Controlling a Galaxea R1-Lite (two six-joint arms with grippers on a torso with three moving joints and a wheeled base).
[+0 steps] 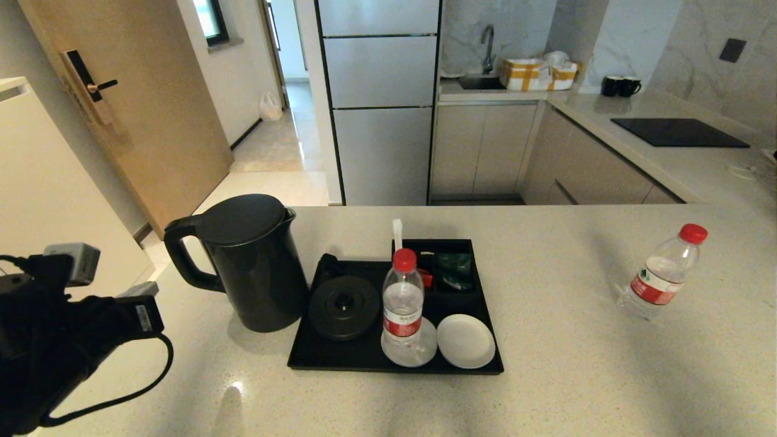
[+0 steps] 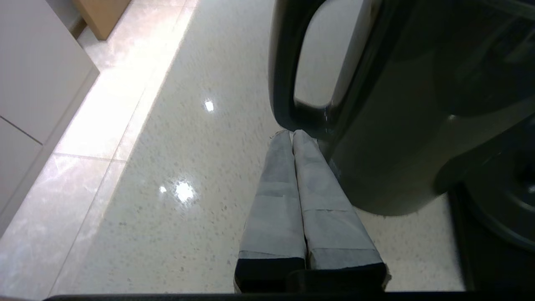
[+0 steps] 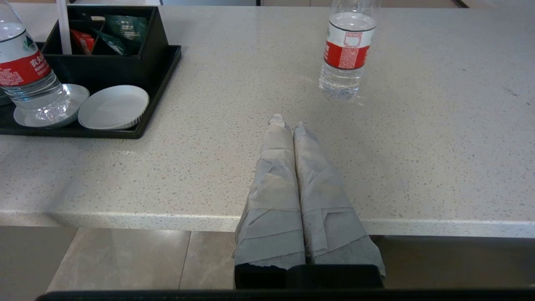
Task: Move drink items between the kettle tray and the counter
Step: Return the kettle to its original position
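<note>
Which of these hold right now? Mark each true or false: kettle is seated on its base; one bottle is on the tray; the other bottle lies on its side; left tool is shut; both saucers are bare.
1. The kettle is seated on its base: false. It stands on the counter, left of the tray.
2. One bottle is on the tray: true.
3. The other bottle lies on its side: false. It stands upright on the counter.
4. The left tool is shut: true, near the kettle's handle.
5. Both saucers are bare: false. The tray bottle stands on one; only the other saucer is bare.
</note>
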